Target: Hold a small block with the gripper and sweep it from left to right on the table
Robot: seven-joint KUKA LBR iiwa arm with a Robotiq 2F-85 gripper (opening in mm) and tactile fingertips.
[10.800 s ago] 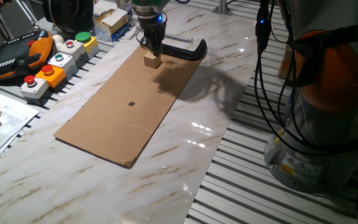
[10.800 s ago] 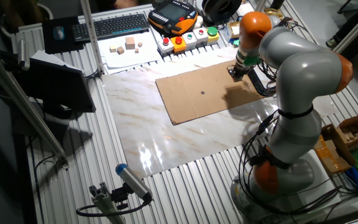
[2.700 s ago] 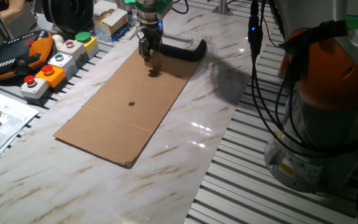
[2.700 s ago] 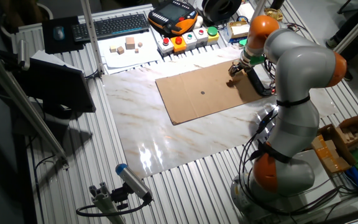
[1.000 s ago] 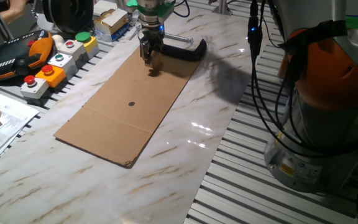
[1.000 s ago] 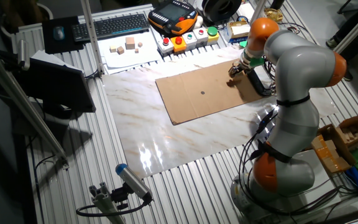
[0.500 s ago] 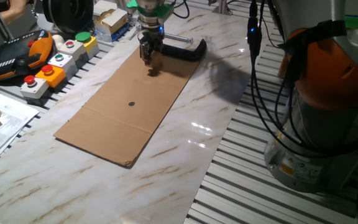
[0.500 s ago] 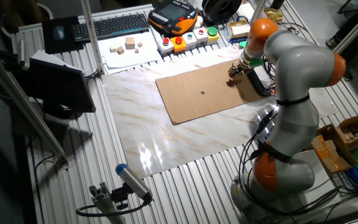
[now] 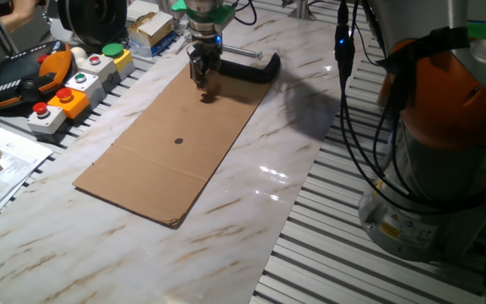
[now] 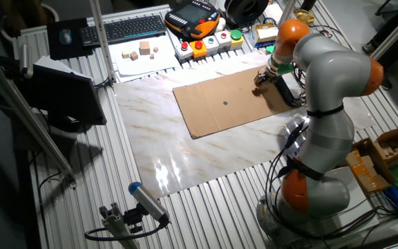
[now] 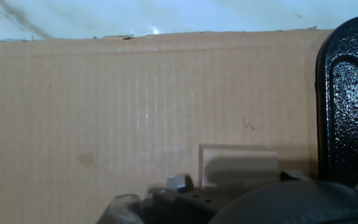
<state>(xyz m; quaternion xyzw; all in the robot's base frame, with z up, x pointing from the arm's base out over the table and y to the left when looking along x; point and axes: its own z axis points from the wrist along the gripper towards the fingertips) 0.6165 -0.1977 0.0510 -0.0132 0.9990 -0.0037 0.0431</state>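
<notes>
Item: small plain light-tan wooden cube (image 11: 238,165), between the open fingers of the black two-fingered gripper (image 9: 202,74) on its orange and grey arm, resting low on the flat brown cardboard sheet (image 9: 175,135) at that sheet's far end, just beside the black C-clamp (image 9: 247,67), which lies at roughly three o'clock of the cube in the hand view. The cube sits directly under the claw, its faces square to the fingers with no long axis, so I judge the sweep turns on keeping clear of that clamp over the white marble-look table (image 9: 251,219).
</notes>
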